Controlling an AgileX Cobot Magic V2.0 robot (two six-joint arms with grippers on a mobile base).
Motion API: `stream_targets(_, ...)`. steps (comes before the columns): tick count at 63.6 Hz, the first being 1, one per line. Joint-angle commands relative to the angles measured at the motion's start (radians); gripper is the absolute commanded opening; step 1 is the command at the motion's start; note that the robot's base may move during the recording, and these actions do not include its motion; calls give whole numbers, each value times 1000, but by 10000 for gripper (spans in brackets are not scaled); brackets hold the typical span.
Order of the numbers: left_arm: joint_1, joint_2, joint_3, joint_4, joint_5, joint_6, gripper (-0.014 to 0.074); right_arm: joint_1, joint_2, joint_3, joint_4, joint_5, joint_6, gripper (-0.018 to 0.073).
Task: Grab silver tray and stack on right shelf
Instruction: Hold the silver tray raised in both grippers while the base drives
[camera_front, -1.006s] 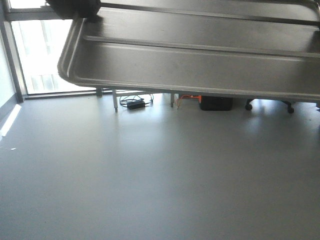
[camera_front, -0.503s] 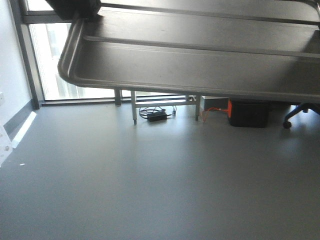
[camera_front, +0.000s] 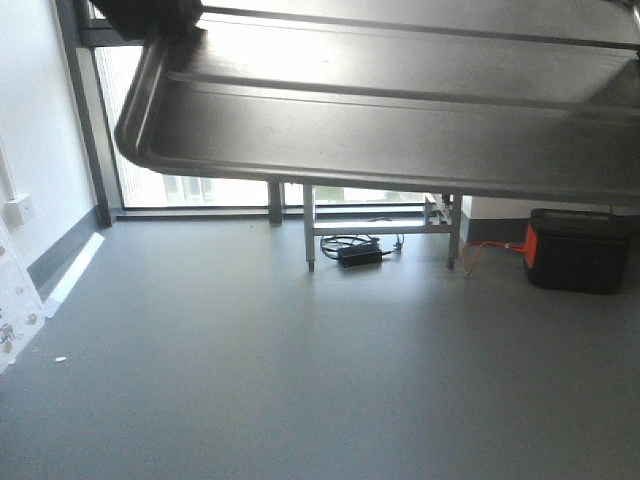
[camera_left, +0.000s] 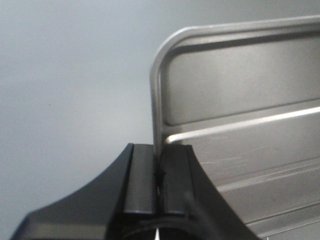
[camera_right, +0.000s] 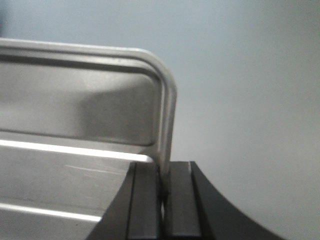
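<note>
Tray (camera_front: 400, 130) hangs crosswise, long axis running left to right.

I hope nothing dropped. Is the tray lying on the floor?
No, the tray is up in the air above the grey floor.

Shiny ridged silver tray (camera_front: 400, 120) hangs raised above the floor, roughly level.
</note>
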Motion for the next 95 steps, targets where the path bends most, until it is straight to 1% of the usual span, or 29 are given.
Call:
stream_targets(1,-6,-33,-29,48,26,14,-94,-6,-20,-38,-66,-34,-14,54)
stream_targets(95,-6,-33,-29,48,26,14,-94,-6,-20,-38,-66,-35,-14,54)
